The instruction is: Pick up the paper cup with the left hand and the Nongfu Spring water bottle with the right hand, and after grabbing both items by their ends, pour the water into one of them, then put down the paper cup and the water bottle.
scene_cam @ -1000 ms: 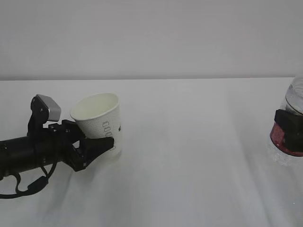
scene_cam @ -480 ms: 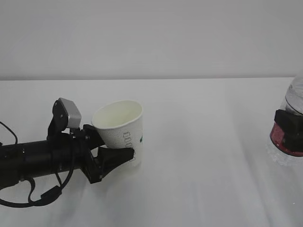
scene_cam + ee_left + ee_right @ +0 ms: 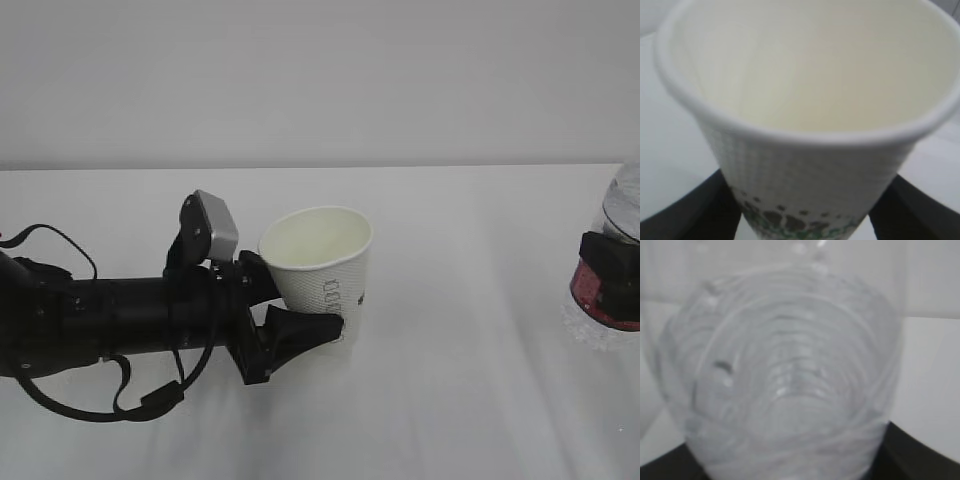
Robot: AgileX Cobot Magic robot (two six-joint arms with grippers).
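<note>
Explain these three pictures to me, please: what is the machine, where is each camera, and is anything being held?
It is a two-armed robot at a white table. The wide picture looks across the table from outside. The left hand is closed on the lower part of the paper cup. At the right edge, the right hand is closed on the water bottle. The other two pictures come from cameras on the wrists: one looks into the cup, which looks empty, the other shows the ribbed bottle close up. No water is being poured.

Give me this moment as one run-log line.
left claw: holding paper cup, upright | right claw: gripping water bottle | pour: not begun
</note>
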